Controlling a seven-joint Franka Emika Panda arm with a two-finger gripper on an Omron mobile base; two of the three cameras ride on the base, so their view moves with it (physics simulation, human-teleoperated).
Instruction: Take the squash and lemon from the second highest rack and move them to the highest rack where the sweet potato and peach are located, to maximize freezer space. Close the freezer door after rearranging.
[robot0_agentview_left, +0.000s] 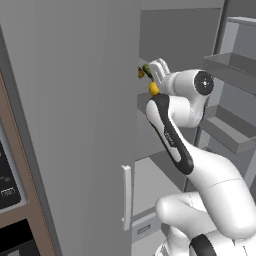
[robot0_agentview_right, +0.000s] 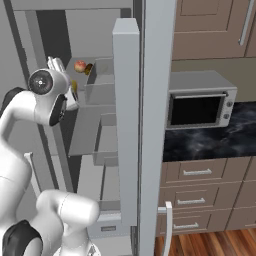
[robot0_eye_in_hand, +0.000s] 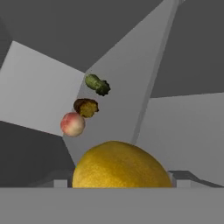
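— Three items are being shown together on the highest rack in the hand view: the squash, the sweet potato and the peach, lying close to one another. So the squash is judged to be moved already.

— And the lemon?

— It is being held right up against the hand camera, low in the picture, between the fingers of the gripper. The fingers are being kept fairly wide, which suits a round fruit of that girth; they are judged to be pinching it, not standing free.

— Why is it being carried so high?

— It is probably being lifted from the second highest rack toward the group above, so that one shelf is freed. From the left base view, the yellow fruit is being seen just below the hand, at the cabinet's edge.

— What is being left undone?

— The lemon is not yet being set down, and the freezer door is standing open, its tray bins facing the shelves.
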